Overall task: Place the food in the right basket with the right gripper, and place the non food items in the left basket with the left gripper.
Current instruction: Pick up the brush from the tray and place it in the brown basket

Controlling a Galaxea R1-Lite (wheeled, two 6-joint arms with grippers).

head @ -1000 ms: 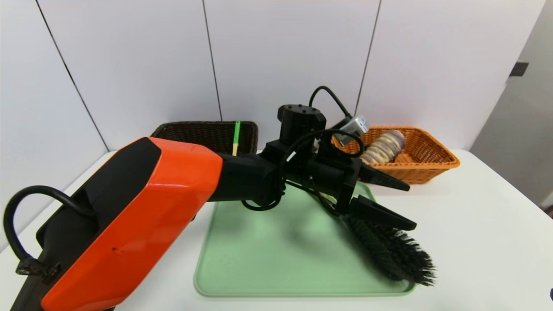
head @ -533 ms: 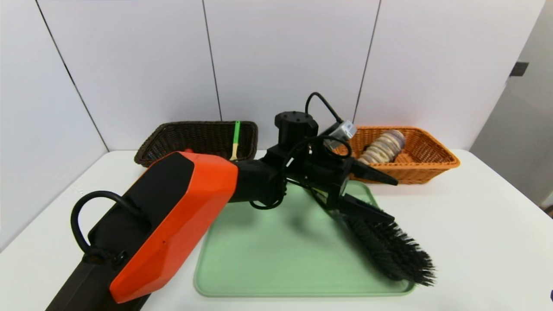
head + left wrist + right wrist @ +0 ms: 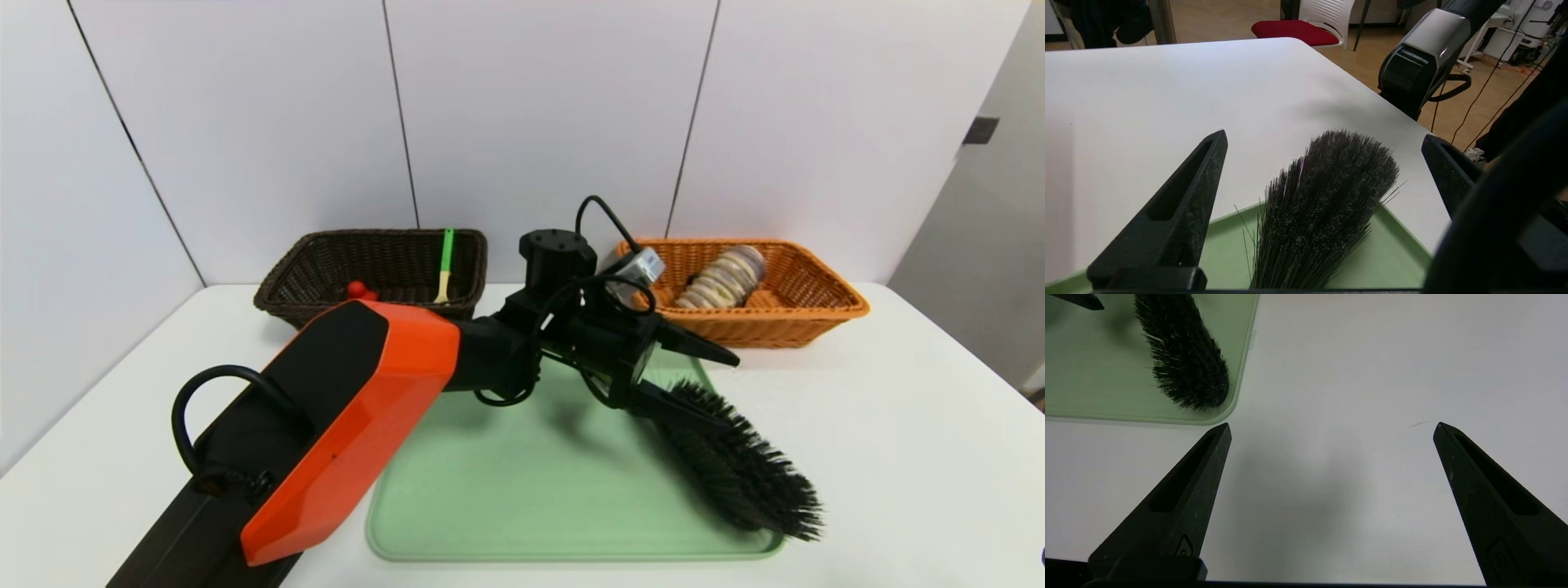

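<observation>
1. While the left gripper (image 3: 709, 382) hangs with its jaws spread wide and nothing between them, the hand brush (image 3: 739, 469) lies just beneath and ahead of it; the step in hand looks like the approach for a pick.
2. To do it well, I would lower the claw so that one finger passes on each side of the brush's neck, where the bristles give way to the handle, not over the bushy end. The handle itself is hidden under the claw in the head view, so its exact lie cannot be told.
3. Closing on bristles alone would likely give a soft, slipping hold; the rigid part is the safer bite.
4. In the left wrist view the bristle head (image 3: 1323, 212) sits between the two fingers, nearer the middle than either tip, which suggests the line-up is about right.
5. The brush is black, dense and splayed; its far tip reaches the corner of the green tray (image 3: 490, 506).
6. The dark brown basket (image 3: 326, 273), behind the claw and off to the arm's side, already holds a red knob toy (image 3: 357, 290) and a green-handled spoon (image 3: 446, 257).
7. The orange basket (image 3: 816, 314), just beyond the claw, holds the striped roll (image 3: 727, 278).
8. The right gripper (image 3: 1331, 435) is parked, jaws wide, over bare table beside the tray corner.
</observation>
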